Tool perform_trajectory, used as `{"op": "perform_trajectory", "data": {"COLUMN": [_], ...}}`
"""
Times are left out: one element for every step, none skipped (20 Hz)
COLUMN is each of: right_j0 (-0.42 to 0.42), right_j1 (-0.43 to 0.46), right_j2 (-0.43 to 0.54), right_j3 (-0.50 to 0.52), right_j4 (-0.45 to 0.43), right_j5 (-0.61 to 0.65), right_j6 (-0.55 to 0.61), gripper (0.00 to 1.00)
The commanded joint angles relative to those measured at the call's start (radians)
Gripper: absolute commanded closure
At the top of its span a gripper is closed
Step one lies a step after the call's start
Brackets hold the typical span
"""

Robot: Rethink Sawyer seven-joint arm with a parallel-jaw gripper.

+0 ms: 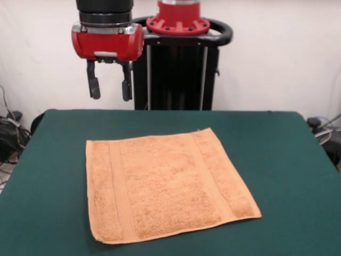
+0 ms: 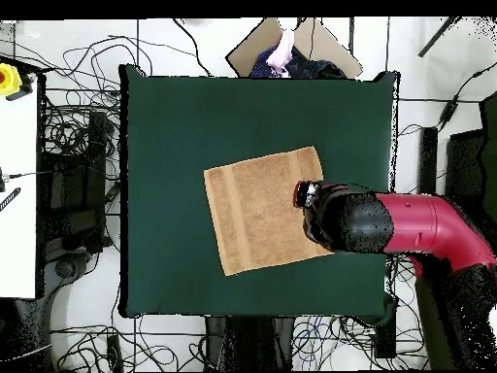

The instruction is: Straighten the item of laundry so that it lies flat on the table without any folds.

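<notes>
As laid out mid-table, towel [image 1: 168, 184]: spread flat on the table [image 1: 287, 154], all four corners showing, no folds visible; task appears essentially done. Gripper [image 1: 110, 88]: raised clear above the towel, fingers apart, holding nothing.

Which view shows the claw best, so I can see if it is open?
The front view. There the claw hangs above the table with both fingers apart, holding nothing. From overhead the arm hides the fingers; only its black end shows over the towel.
</notes>
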Motion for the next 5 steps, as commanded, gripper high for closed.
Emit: {"op": "perform_trajectory", "data": {"right_j0": [0.004, 0.007, 0.009, 0.009, 0.010], "right_j1": [0.011, 0.021, 0.027, 0.035, 0.041], "right_j2": [0.030, 0.026, 0.026, 0.025, 0.024], "right_j3": [0.082, 0.076, 0.071, 0.066, 0.063], "right_j4": [0.025, 0.021, 0.021, 0.020, 0.018], "right_j5": [-0.040, -0.042, -0.041, -0.041, -0.041], "right_j6": [-0.040, -0.037, -0.038, -0.039, -0.040], "gripper": [0.00, 0.00, 0.00, 0.00, 0.00]}}
